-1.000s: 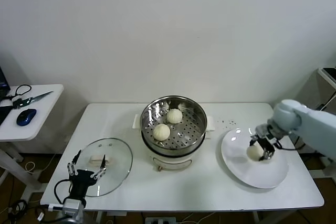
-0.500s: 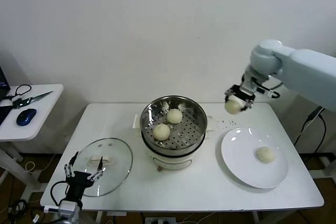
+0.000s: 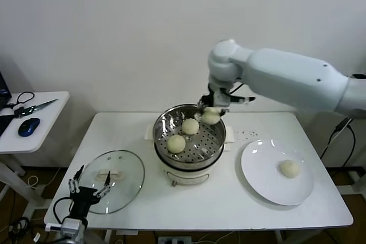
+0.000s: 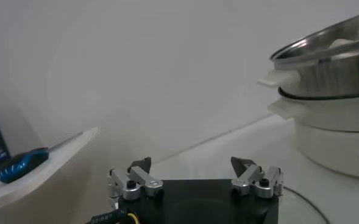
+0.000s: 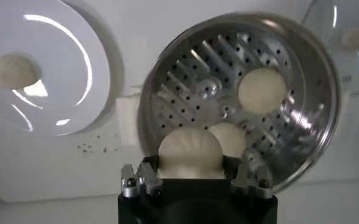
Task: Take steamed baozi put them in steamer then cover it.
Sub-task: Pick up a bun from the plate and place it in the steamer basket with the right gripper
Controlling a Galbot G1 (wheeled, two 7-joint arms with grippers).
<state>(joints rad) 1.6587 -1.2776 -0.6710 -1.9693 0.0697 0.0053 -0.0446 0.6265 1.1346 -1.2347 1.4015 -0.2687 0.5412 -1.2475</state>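
Note:
My right gripper (image 3: 211, 113) is shut on a steamed baozi (image 3: 211, 118) and holds it just above the far right rim of the steamer (image 3: 171, 116). In the right wrist view that baozi (image 5: 190, 153) fills the jaws over the perforated bottom (image 5: 185, 73). Two baozi (image 3: 190, 126) (image 3: 176, 143) lie in the basket. Another baozi (image 3: 289, 168) rests on the white plate (image 3: 269, 190). The glass cover (image 3: 127, 182) lies flat at the front left. My left gripper (image 3: 89, 186) hovers open at its near edge.
A side table on the left carries scissors (image 3: 34, 107) and a blue mouse (image 3: 28, 126). Dark specks (image 3: 247, 135) dot the table between steamer and plate. The pot base (image 4: 337, 134) rises to one side of the left gripper.
The right gripper lifted one baozi off the plate, swung it up and leftward, and now holds it over the steamer. The left gripper has barely shifted.

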